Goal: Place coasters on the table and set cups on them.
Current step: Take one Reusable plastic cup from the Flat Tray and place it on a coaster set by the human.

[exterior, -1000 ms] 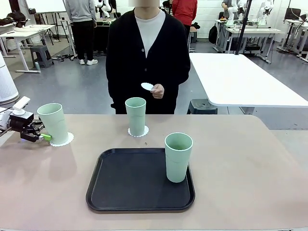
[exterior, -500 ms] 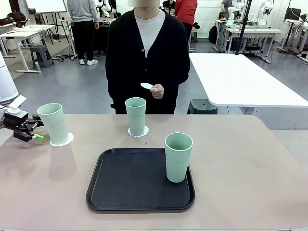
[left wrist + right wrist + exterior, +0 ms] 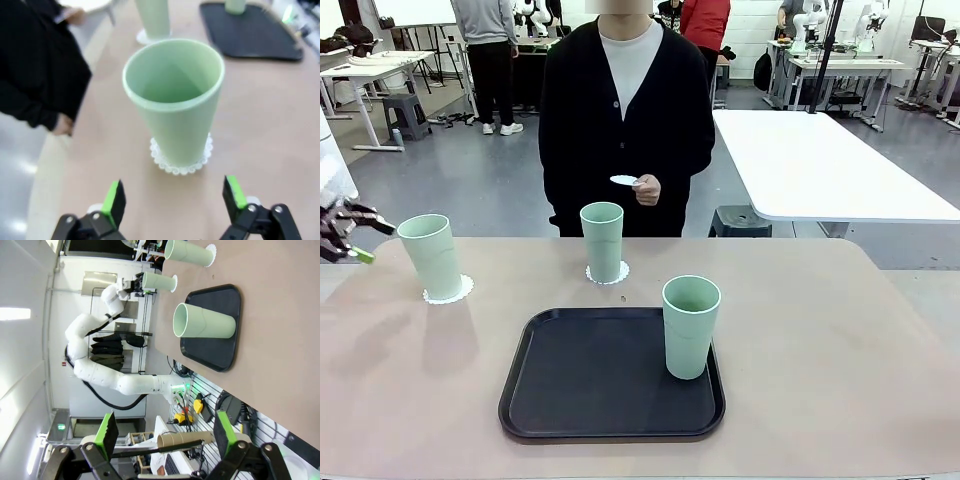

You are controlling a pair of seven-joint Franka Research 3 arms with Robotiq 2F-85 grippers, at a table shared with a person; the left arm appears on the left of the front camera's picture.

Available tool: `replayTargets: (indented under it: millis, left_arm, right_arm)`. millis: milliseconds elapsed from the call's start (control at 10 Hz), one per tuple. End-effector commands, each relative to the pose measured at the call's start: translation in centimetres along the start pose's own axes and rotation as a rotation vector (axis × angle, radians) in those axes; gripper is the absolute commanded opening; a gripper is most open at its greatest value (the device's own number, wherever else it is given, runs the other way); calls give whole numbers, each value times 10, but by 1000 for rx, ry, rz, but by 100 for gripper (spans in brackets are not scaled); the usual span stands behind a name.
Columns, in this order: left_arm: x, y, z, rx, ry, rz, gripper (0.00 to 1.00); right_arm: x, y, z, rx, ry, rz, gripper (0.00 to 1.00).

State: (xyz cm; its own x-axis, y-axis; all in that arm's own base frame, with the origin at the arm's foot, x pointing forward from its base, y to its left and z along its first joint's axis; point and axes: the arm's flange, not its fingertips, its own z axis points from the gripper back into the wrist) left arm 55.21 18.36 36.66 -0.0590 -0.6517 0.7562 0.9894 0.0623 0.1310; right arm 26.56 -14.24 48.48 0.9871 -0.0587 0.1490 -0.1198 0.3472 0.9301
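Note:
Three mint-green cups stand on the tan table (image 3: 820, 340). The left cup (image 3: 432, 255) rests on a white lacy coaster (image 3: 450, 293), and the middle cup (image 3: 603, 240) rests on another coaster (image 3: 610, 276). The third cup (image 3: 690, 326) stands on the black tray (image 3: 590, 380). The person's hand (image 3: 647, 189) holds a third coaster (image 3: 624, 180) above the far edge. My left gripper (image 3: 360, 238) hangs open at the far left, apart from the left cup. In the left wrist view that gripper (image 3: 173, 197) is open with the cup (image 3: 175, 100) and its coaster (image 3: 181, 164) just ahead. My right gripper (image 3: 166, 432) is open, off the table's side.
A white table (image 3: 820, 160) stands behind at the right. The person in a black cardigan (image 3: 625, 110) stands at the far edge. In the right wrist view the tray (image 3: 220, 350) with its cup (image 3: 202, 322) lies sideways, and the left arm (image 3: 100, 340) shows beyond.
My left gripper has drawn back to the left and upward, away from the left cup, which stays on its coaster. The person's hand with the coaster has barely moved.

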Motion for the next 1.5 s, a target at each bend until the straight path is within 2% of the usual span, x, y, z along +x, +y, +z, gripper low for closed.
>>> replayTargets:
  millis: [0, 100, 300, 500, 700, 800, 1000, 1100, 1400]
  left_arm:
    - [81, -44, 15, 108, 227, 58, 100]
    - [100, -52, 21, 124, 284, 75, 100]
    - [146, -74, 25, 197, 474, 208, 100]
    - [186, -99, 30, 138, 585, 268, 100]
    - [214, -131, 29, -3, 737, 284, 100]
    - [225, -137, 27, -14, 700, 313, 100]
    - [224, -131, 7, 86, 625, 400, 100]
    - [222, -141, 22, 7, 713, 325, 100]
    - [222, -141, 22, 7, 713, 325, 100]
  right_arm:
    - [0, 0, 0, 10, 1, 7, 100]
    - [0, 0, 0, 10, 1, 7, 100]
    - [0, 0, 0, 10, 1, 7, 100]
    - [0, 0, 0, 10, 1, 7, 100]
    - [0, 0, 0, 10, 1, 7, 100]
    - [0, 0, 0, 10, 1, 7, 100]
    - [0, 0, 0, 10, 1, 7, 100]
    - [0, 0, 0, 10, 1, 7, 100]
    - [0, 0, 0, 10, 1, 7, 100]
